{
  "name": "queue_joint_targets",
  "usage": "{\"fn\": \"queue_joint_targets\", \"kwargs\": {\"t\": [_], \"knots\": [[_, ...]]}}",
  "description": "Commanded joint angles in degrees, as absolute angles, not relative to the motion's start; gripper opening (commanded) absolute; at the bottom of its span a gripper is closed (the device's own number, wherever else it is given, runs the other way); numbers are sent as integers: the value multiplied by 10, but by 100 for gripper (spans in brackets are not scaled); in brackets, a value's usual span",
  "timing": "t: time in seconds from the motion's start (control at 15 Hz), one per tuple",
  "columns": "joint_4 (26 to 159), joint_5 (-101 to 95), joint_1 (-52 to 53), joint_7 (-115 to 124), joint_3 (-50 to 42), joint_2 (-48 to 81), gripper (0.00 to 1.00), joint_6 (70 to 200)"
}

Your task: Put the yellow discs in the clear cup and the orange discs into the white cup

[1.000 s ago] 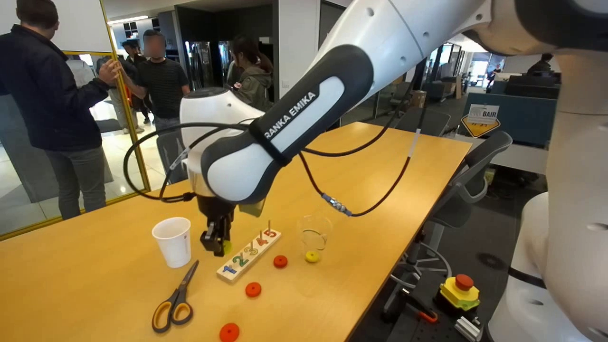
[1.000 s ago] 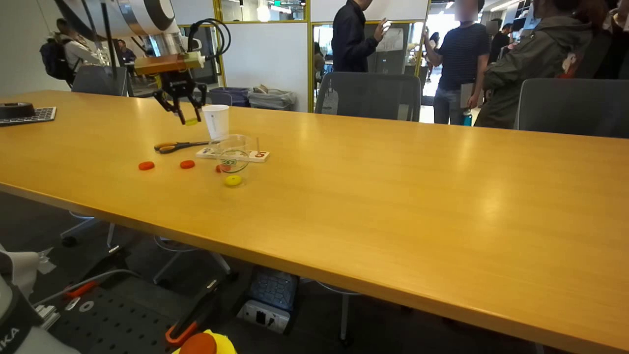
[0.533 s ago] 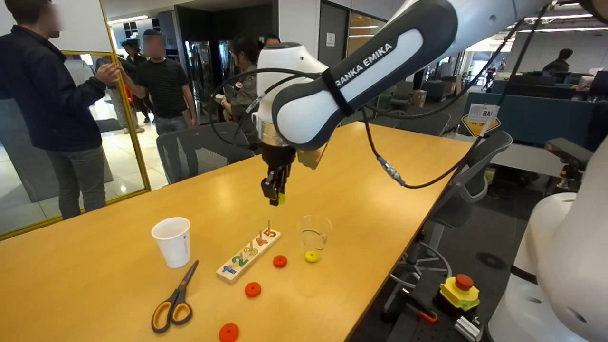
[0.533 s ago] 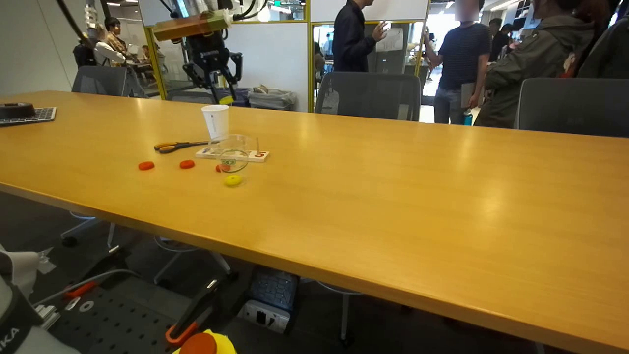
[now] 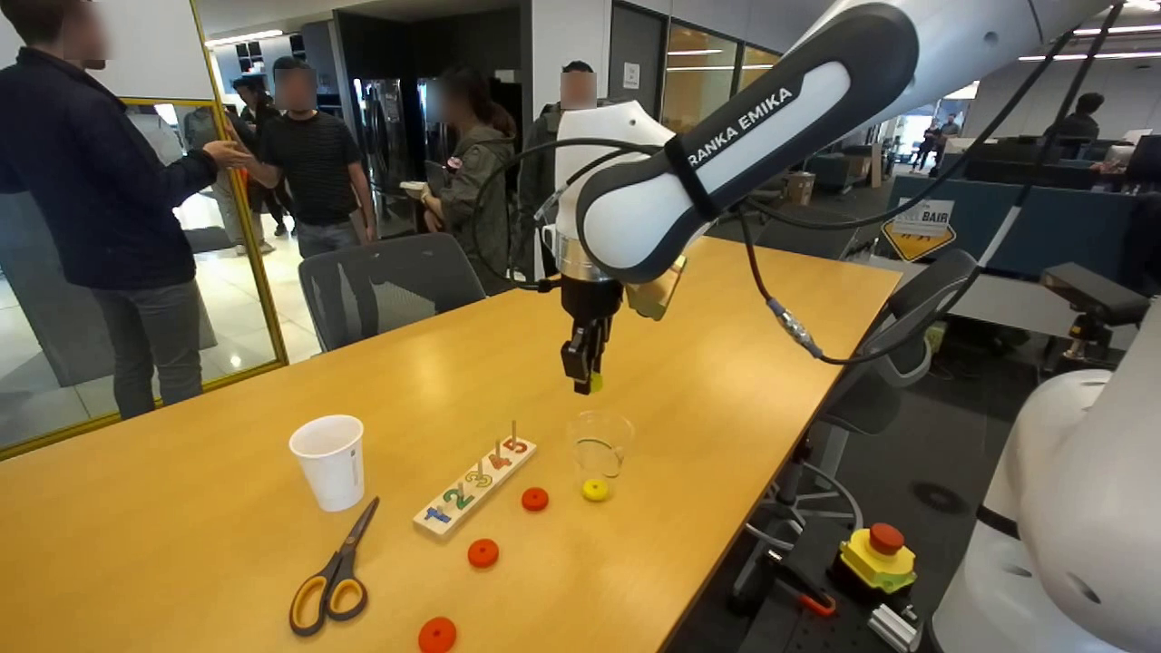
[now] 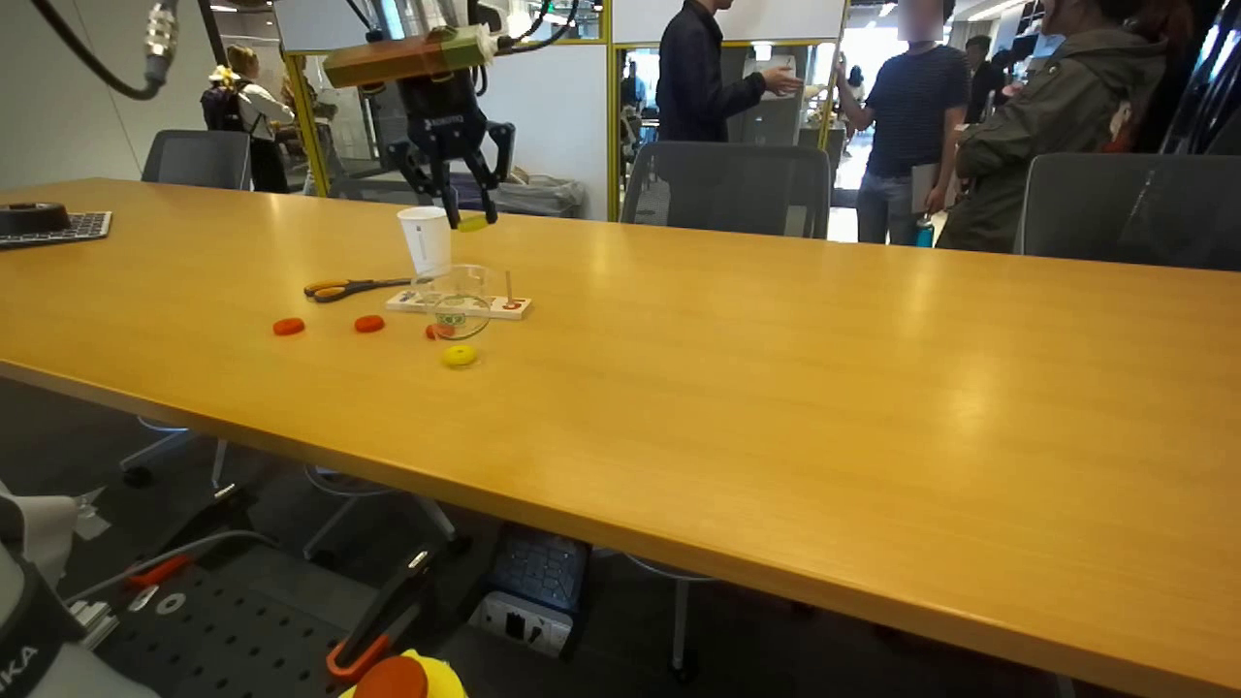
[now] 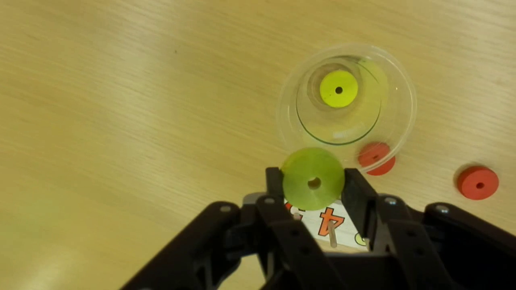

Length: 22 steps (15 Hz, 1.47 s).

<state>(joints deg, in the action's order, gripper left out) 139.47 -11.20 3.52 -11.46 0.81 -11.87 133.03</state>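
Note:
My gripper (image 7: 310,174) is shut on a yellow disc (image 7: 308,195), pinched at its edges between both fingertips. It hangs above the table, higher than the clear cup (image 5: 602,443); in the wrist view the held disc overlaps the near edge of the cup's rim. Another yellow disc (image 7: 344,100) lies at the bottom of that cup. Three orange discs lie flat on the table: one orange disc (image 5: 535,499) near the clear cup, a middle orange disc (image 5: 476,554) and a nearer orange disc (image 5: 437,637). The white cup (image 5: 328,464) stands upright; its inside bottom is hidden.
A numbered peg board (image 5: 453,517) lies between the two cups, its thin pegs pointing up. Scissors (image 5: 340,567) with yellow-lined handles rest by the white cup. A keyboard (image 6: 87,228) sits at the far table end. Chairs and people are beyond the table.
With the yellow disc in its grip, my gripper has risen from beside the white cup and swung across the peg board toward the clear cup. Cups and table discs have stayed put.

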Motion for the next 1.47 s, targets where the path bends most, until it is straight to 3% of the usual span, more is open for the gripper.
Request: {"fn": "queue_joint_targets", "kwargs": {"t": [0.0, 1.2, 1.27, 1.33, 1.4], "knots": [[1415, -100, 29, -133, 3, -137, 22, 1323], [1434, -13, 34, -196, -8, -119, 22, 1322], [1433, -15, 33, -194, -7, -119, 30, 1320], [1435, -16, 32, -192, -7, -120, 67, 1322], [1437, -17, 31, -191, -7, -122, 68, 1326]]}}
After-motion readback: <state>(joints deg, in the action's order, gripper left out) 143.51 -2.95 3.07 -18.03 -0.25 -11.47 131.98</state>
